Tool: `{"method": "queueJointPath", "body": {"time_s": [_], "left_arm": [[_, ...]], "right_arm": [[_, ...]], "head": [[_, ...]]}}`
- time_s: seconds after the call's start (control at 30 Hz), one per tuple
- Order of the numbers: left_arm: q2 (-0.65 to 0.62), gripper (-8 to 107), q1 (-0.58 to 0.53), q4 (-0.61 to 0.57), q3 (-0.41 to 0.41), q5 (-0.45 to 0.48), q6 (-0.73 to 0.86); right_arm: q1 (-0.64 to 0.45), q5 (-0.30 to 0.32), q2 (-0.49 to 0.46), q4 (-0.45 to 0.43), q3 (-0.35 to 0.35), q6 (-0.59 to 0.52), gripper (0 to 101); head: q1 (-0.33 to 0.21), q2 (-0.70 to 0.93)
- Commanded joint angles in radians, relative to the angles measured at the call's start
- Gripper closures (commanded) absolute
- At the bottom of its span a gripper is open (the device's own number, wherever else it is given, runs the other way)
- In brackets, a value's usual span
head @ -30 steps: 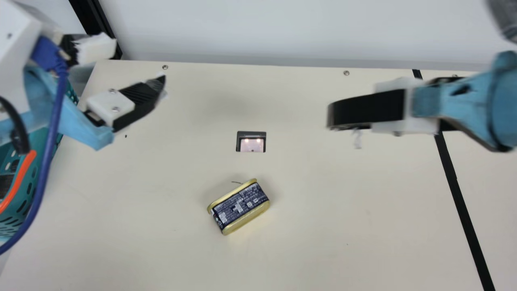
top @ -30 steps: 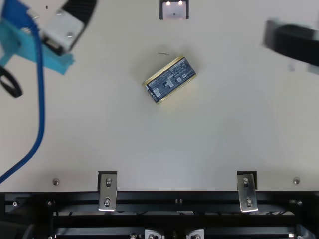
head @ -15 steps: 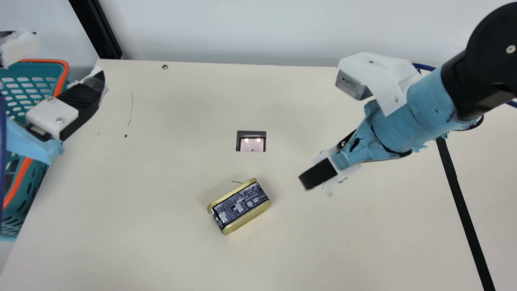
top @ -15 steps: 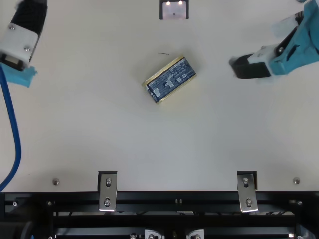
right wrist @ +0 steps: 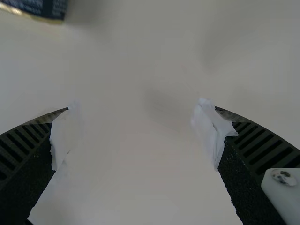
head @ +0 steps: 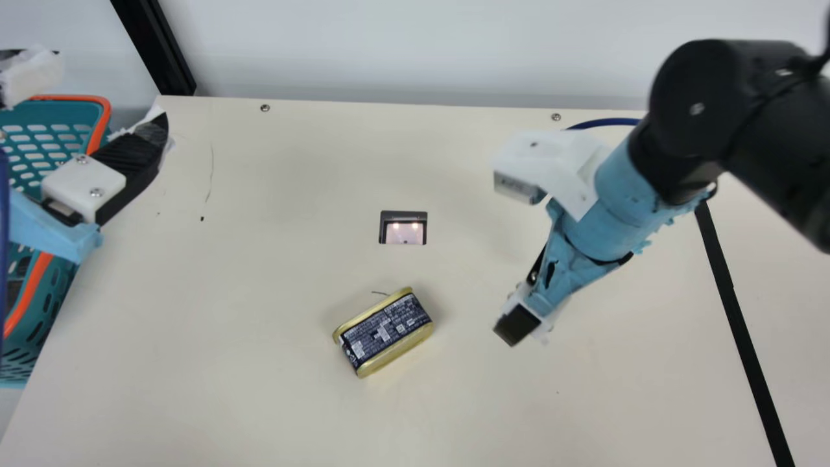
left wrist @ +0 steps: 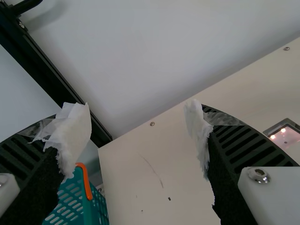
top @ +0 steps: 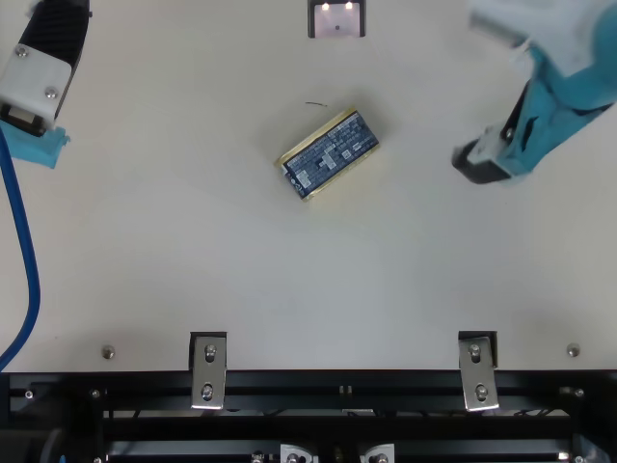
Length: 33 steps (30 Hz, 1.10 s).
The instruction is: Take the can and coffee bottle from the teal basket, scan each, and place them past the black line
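Observation:
In the main view my right gripper (head: 517,326) is low, to the right of the gold-rimmed, dark-labelled can (head: 384,331), and apart from it. My left gripper (head: 107,91) hangs at the teal basket (head: 63,115), over the table's left edge. The can (top: 328,154) lies tilted on the tabletop, its printed face up. Nothing is between the spread fingers of my left gripper (left wrist: 139,108) or my right gripper (right wrist: 135,111); the can's end (right wrist: 44,8) shows in the right wrist view. Dark contents in the basket cannot be made out.
A scanner window (head: 403,228) is set into the table beyond the can. The black line (head: 739,318) runs down the table's right part, behind the right arm. A pale wall (head: 415,52) and a black post (head: 155,48) bound the far side.
My right arm has swung inward and lower, nearer the can's right side. My left gripper moved left to the basket, then kept still. The can has stayed put.

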Motion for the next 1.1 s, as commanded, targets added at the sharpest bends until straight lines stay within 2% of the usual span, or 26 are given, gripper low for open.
{"method": "queueJointPath", "body": {"time_s": [0.0, 0.13, 0.3, 0.53, 0.73, 1.07], "left_arm": [[0.000, 9, 0.000, 0.000, 0.000, 0.000, 0.000], [0.000, 9, 0.000, 0.000, 0.000, 0.000, 0.000], [0.000, 9, 0.000, 0.000, 0.000, 0.000, 0.000], [0.000, 9, 0.000, 0.000, 0.000, 0.000, 0.000], [0.000, 9, 0.000, 0.000, 0.000, 0.000, 0.000], [0.000, 9, 0.000, 0.000, 0.000, 0.000, 0.000]], "right_arm": [[0.050, 0.001, 0.033, -0.165, -0.011, -0.080, 0], [0.100, 0.001, 0.071, -0.274, -0.041, -0.166, 0], [0.124, 0.001, 0.098, -0.293, -0.089, -0.278, 0], [0.149, 0.001, 0.119, -0.161, -0.152, -0.454, 0], [0.192, 0.001, 0.129, -0.045, -0.180, -0.584, 0], [0.251, 0.001, 0.155, 0.065, -0.219, -0.697, 0]], "head": [[-0.003, -0.010], [-0.003, -0.010], [-0.003, -0.010], [-0.003, -0.010], [-0.003, -0.010], [-0.003, -0.010]]}}
